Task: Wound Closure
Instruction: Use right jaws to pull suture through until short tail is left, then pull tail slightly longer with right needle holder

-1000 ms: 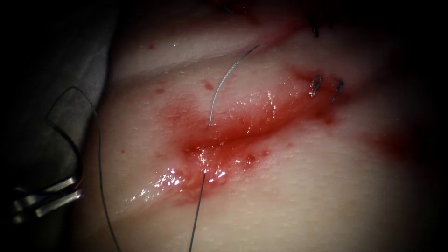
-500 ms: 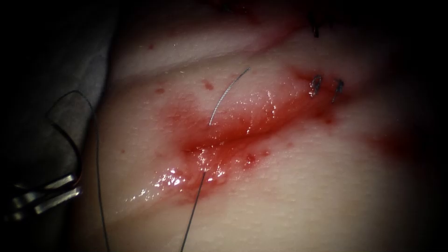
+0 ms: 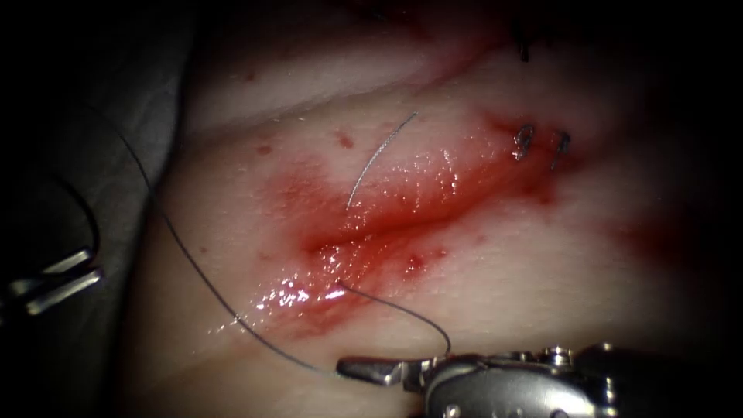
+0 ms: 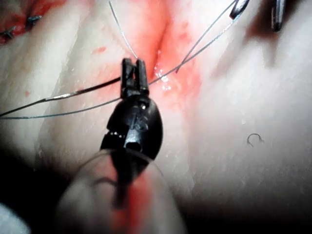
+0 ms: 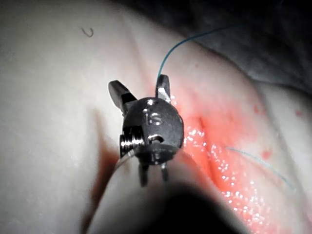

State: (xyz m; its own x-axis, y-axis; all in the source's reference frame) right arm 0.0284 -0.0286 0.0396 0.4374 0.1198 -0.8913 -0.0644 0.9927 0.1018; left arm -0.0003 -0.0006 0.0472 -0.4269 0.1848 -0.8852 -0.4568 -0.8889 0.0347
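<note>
My endoscope looked down on the cut [image 3: 387, 224] from above; both wrist cameras sat close, sharing that wet cut.

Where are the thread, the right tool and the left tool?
thread [image 3: 402, 308]: endoscope view, on its curved stretch above the right tool.
right arm's tool [image 3: 357, 368]: endoscope view, at its tip.
left arm's tool [image 3: 94, 263]: endoscope view, between its tips.
</note>
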